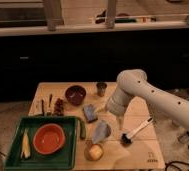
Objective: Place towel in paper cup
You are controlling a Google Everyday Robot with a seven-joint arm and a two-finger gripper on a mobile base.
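A blue-grey folded towel [90,113] lies near the middle of the wooden table [148,150]. Just in front of it and slightly right, a pale paper cup [101,132] lies tipped on its side. My white arm reaches in from the right and bends downward. Its gripper [120,123] hangs just right of the paper cup and of the towel, touching neither as far as I can see. Nothing shows in the gripper.
A green tray [18,159] at the front left holds an orange plate [49,138] and a yellow item [25,145]. A dark red bowl [75,94] and a small dark cup [102,89] stand at the back. A brush [136,131] and a round fruit [94,151] lie near the front.
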